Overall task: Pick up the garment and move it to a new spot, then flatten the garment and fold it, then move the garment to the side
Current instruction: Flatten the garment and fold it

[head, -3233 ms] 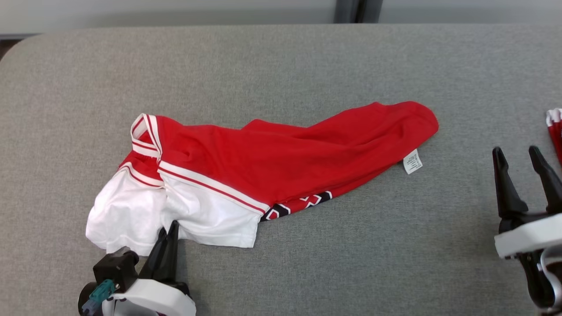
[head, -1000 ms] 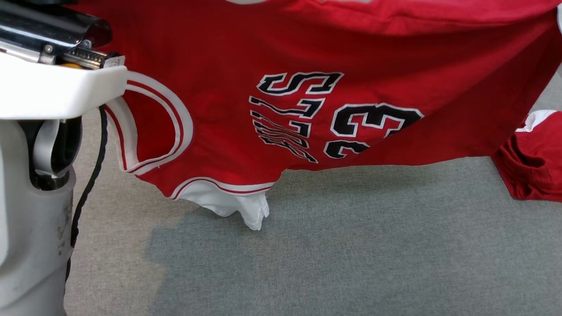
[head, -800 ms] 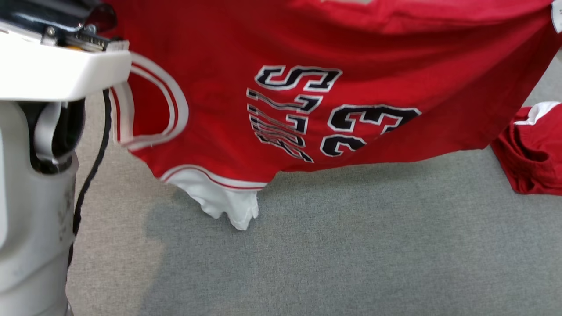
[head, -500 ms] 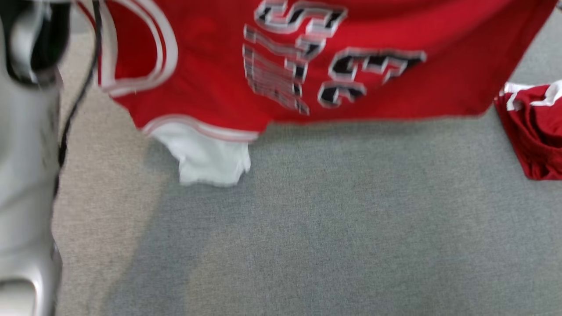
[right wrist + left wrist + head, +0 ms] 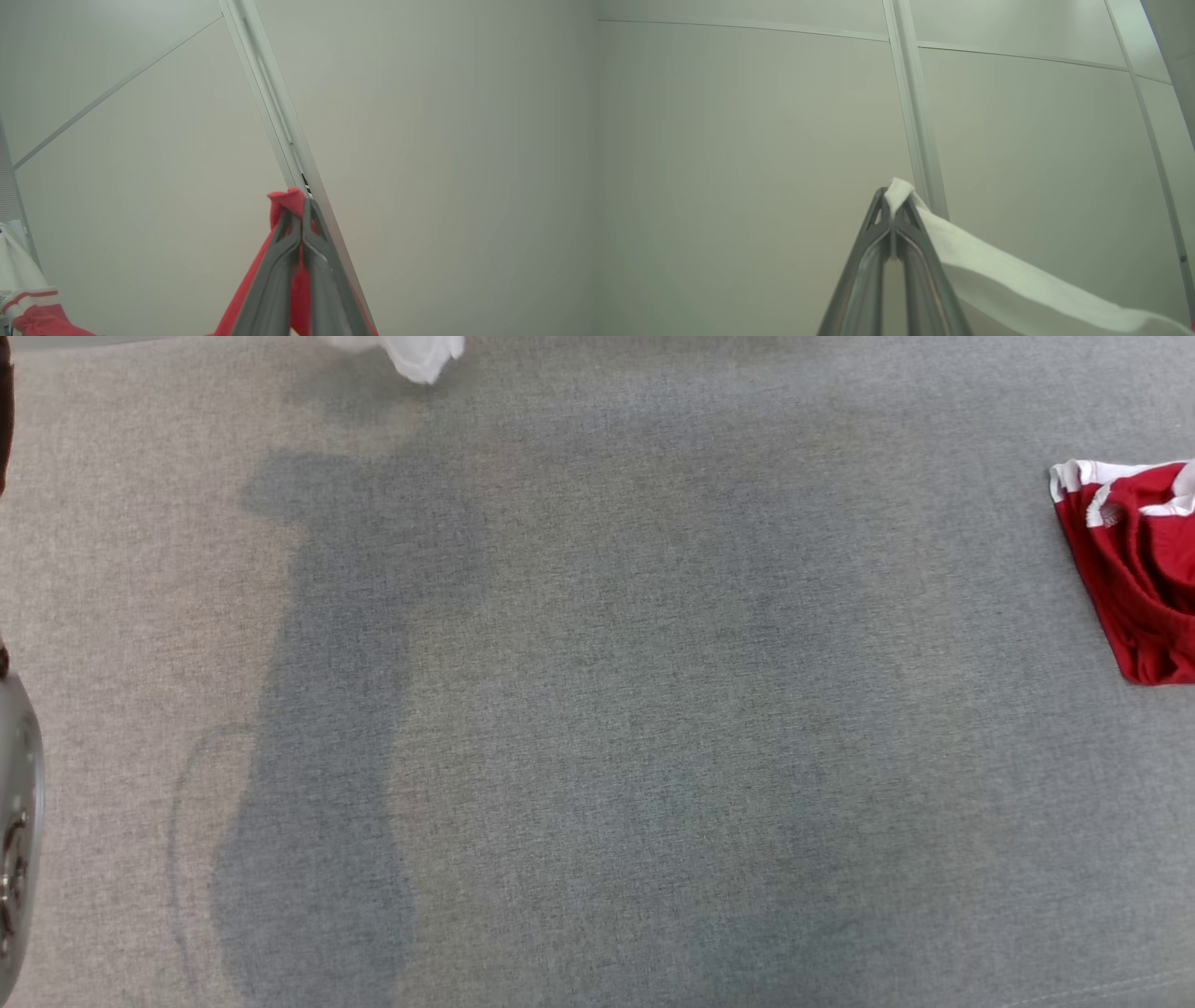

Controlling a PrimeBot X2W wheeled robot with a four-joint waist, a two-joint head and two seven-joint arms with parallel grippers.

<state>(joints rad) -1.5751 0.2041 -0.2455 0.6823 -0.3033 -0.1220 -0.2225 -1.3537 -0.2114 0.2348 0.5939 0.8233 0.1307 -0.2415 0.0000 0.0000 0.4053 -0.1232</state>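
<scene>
The left gripper (image 5: 891,209) has its two long fingers pressed together on a fold of white cloth, the edge of the red-and-white garment (image 5: 980,266). A small tuft pokes out past the fingertips, and from there the white band runs away taut toward the lower right of the left wrist view. The right gripper (image 5: 302,211) is pinched just as tightly on a bunch of the garment's red fabric (image 5: 286,198), which hangs down on both sides of the fingers. Off at the lower left of the right wrist view, more of the cloth shows, white with a red stripe. Behind both grippers stands a pale panelled wall (image 5: 738,140).

So the garment is up in the air, strung between the two arms. From the head camera, one white corner of it (image 5: 415,353) dips in at the top edge over the grey fabric table (image 5: 597,728); whether it touches the surface I cannot tell. Broad soft shadows lie across the table. A second red garment (image 5: 1134,579) with white trim sits crumpled at the table's right edge.
</scene>
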